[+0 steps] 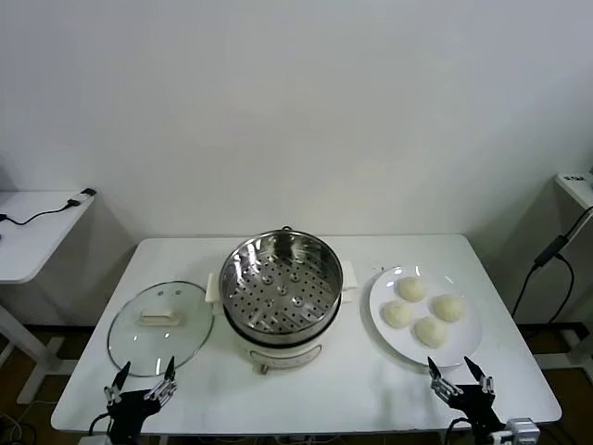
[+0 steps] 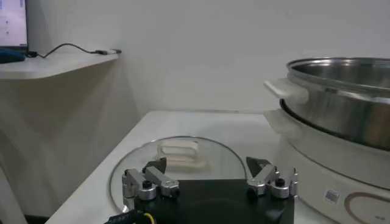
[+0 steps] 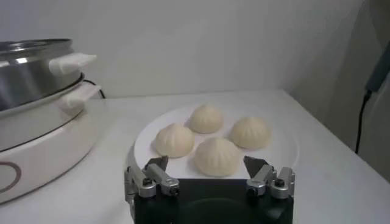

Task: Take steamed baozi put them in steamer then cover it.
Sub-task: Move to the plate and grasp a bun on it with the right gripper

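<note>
Head view shows both arms low at the near edge of the tabletop [image 1: 306, 394], neither holding anything. The steamer [image 1: 281, 283] stands at the centre, uncovered and with nothing inside. Four buns [image 1: 424, 313] sit together on a white plate [image 1: 384, 326] to the robot's right of it, and the glass lid [image 1: 159, 326] lies flat on the tabletop to its left.

Directly ahead of the right gripper [image 1: 460, 375], whose fingers are spread wide, lies the plate; the nearest bun [image 3: 217, 156] is just beyond its fingertips in the right wrist view. So the right arm is clearly better placed for the buns, with a short reach forward.

Likewise spread, the left gripper [image 1: 141, 382] faces the lid, whose cream handle [image 2: 180, 150] runs crosswise to its approach, which suits a later grasp for covering.
</note>
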You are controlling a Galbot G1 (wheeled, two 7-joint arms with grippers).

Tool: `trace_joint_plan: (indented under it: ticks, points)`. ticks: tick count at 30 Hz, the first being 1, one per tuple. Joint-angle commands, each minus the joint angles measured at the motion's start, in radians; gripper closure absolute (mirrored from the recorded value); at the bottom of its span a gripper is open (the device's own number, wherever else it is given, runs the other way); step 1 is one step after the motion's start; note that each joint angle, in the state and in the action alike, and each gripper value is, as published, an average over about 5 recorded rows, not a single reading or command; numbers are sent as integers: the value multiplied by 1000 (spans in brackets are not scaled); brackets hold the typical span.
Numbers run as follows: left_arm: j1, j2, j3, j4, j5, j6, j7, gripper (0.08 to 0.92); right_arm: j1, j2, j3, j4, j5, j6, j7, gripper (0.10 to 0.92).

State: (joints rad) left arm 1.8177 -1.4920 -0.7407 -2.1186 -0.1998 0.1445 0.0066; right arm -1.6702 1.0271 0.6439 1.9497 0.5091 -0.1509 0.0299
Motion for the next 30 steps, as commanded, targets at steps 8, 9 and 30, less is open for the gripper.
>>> trace_joint_plan:
  ticks: [8, 9, 30]
  points:
    - [4, 6, 2, -26, -9, -4, 0, 177, 635, -376, -146, -209, 30, -245, -100, 203]
    - [5, 5, 3, -28, -8, -5, 0, 177, 743, -434, -233, -270, 34, -239, -146, 203]
    - [-16, -10, 24, -9, 1, -40, 5, 177, 2438, -346, -2085, -1067, -211, 312, -1393, 203]
